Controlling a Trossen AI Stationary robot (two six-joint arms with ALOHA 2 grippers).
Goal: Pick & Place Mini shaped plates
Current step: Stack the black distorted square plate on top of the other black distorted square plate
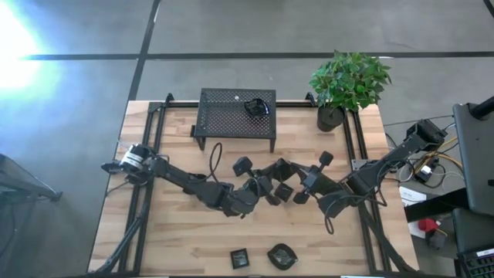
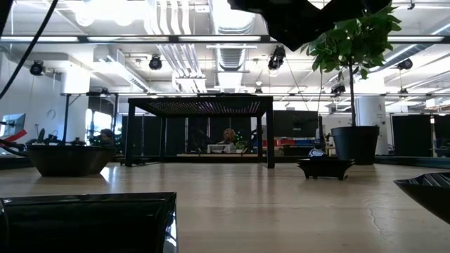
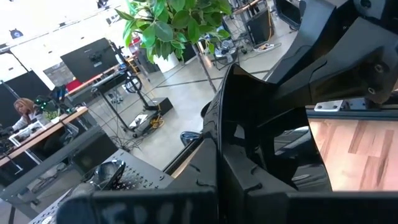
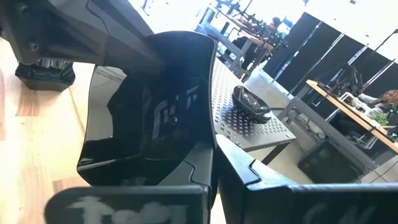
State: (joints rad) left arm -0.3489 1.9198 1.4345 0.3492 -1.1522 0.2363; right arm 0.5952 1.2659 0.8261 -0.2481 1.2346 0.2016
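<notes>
High view looks down on a wooden desk (image 1: pixel 177 232) with both dark arms reaching to its middle. From the left side the left arm comes in high, and the left pincer (image 1: pixel 262 191) is closed. In the left wrist view a dark glossy plate rises from between its fingers (image 3: pixel 205 186); it seems to be the same square plate (image 1: pixel 282 191) that sits between the 2 pincers, above the middle of the desk.

At the back of the desk stands the black mesh stand (image 1: pixel 224 116), and 1 small round plate (image 1: pixel 257 106) lies on its right end. At the front edge 2 more mini plates lie flat, a square one (image 1: pixel 239 257) and, just to its right, a rounder one (image 1: pixel 282 255).

Further right, the right pincer (image 1: pixel 297 193) is also closed; the right wrist view shows its fingers gripping the lower rim of the square plate, which stands nearly upright. At the back right corner stands the plant pot (image 1: pixel 330 117) with green leaves.
</notes>
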